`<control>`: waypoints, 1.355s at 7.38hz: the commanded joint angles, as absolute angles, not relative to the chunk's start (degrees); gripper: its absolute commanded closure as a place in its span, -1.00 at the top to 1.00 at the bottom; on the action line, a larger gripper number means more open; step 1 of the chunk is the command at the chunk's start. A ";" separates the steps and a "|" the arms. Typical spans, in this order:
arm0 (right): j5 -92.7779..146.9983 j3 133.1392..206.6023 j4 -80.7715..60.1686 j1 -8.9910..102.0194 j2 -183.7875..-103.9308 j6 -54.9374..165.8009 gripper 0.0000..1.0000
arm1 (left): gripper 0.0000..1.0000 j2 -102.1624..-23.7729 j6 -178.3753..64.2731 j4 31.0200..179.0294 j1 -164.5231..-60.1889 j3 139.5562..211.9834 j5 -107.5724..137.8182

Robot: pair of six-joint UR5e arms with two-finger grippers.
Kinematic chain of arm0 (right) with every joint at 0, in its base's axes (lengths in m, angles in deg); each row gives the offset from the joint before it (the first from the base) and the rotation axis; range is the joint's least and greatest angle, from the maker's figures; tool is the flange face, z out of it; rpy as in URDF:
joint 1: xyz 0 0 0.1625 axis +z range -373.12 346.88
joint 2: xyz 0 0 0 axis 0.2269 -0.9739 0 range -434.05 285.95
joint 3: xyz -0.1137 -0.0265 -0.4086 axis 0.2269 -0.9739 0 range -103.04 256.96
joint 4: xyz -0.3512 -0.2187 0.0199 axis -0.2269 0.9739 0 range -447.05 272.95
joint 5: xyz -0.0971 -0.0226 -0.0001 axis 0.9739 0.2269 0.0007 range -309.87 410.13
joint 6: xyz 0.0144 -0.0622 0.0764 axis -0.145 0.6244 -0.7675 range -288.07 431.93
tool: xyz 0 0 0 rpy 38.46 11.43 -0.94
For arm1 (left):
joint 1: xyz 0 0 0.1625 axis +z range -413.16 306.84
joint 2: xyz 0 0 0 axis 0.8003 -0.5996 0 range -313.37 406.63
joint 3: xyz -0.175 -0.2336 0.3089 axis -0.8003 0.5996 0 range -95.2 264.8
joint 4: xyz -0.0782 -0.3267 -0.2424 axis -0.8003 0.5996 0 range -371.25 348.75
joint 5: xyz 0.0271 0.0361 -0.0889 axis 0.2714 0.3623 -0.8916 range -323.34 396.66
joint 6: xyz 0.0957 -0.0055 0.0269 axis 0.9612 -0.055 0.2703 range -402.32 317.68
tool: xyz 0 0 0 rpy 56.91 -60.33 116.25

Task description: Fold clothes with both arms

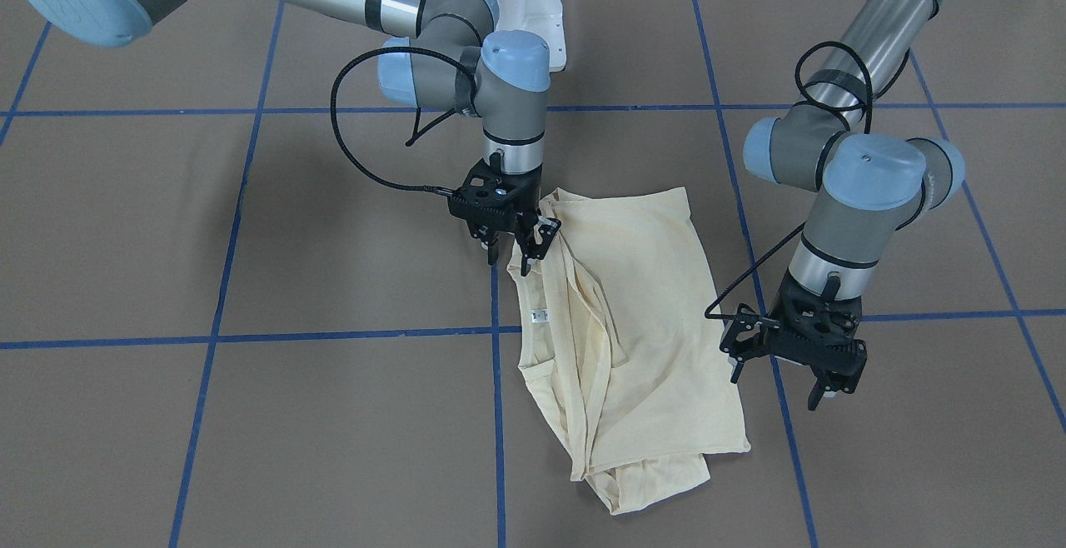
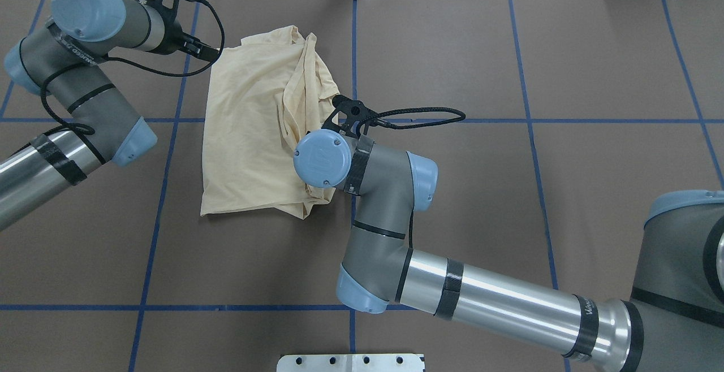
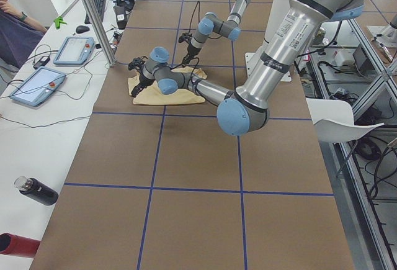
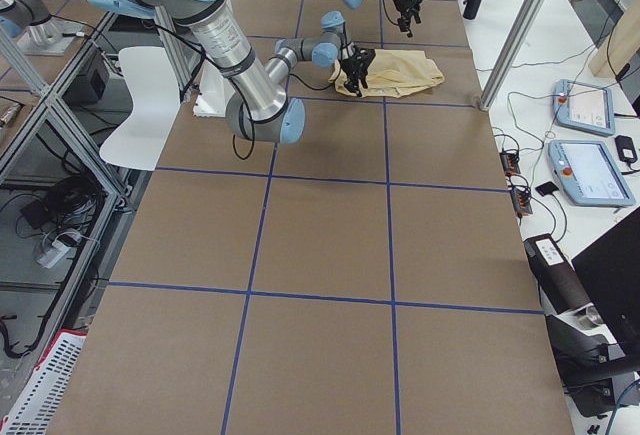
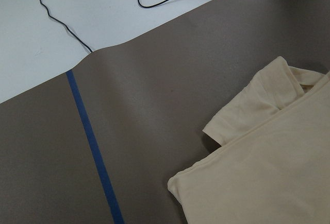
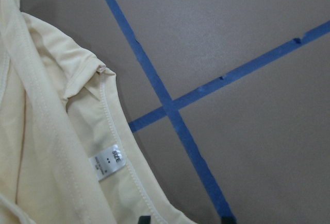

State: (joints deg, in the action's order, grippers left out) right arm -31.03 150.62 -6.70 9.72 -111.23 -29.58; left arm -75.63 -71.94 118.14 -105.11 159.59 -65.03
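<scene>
While table (image 1: pixel 250 448) is bearing half-folded shirt (image 1: pixel 650 306) near its middle, right gripper (image 1: pixel 508 265) is hovering at collar edge, left gripper (image 1: pixel 774 390) beside opposite edge, both released, grasping nothing. Probably needing pinch near tag (image 1: pixel 540 316), both lifting evenly.

Neck tag (image 6: pixel 108 161) — printed "SIZE" — on shirt.

Bare table (image 1: pixel 250 415) is stretching wide around the T-shirt (image 1: pixel 641 315), giving both grippers clear lanes. The right gripper (image 1: pixel 508 263) is crowding the collar edge, the left gripper (image 1: pixel 774 390) is flanking the opposite edge, and the right arm's wrist (image 2: pixel 322 160) is overhanging the shirt's robot-side corner.
</scene>
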 commanded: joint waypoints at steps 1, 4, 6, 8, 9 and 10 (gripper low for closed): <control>-30.64 149.91 -6.54 8.68 -111.14 -29.75 0.09 | 1.00 -75.63 -72.03 118.21 -105.10 159.60 -65.03; -30.64 148.52 -6.19 8.33 -109.92 -29.84 -0.34 | 1.00 -75.63 -72.03 118.38 -105.10 159.60 -65.03; -30.55 148.59 -6.01 8.33 -110.00 -29.32 -1.00 | 1.00 -75.63 -72.03 118.38 -105.10 159.60 -65.03; -30.81 149.38 -6.10 8.68 -110.26 -28.10 -1.00 | 1.00 -75.63 -72.03 118.38 -105.02 159.60 -65.03; -31.08 153.04 -5.58 8.77 -112.87 -27.30 -1.00 | 1.00 -75.63 -73.33 118.38 -104.93 159.77 -65.03; -31.17 160.65 -5.14 8.68 -119.16 -27.30 -1.00 | 1.00 -75.63 -74.13 118.38 -104.75 160.12 -65.03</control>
State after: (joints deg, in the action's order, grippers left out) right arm -30.99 153.55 -5.65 8.67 -113.50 -27.69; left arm -75.63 -73.08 118.38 -104.91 159.79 -65.03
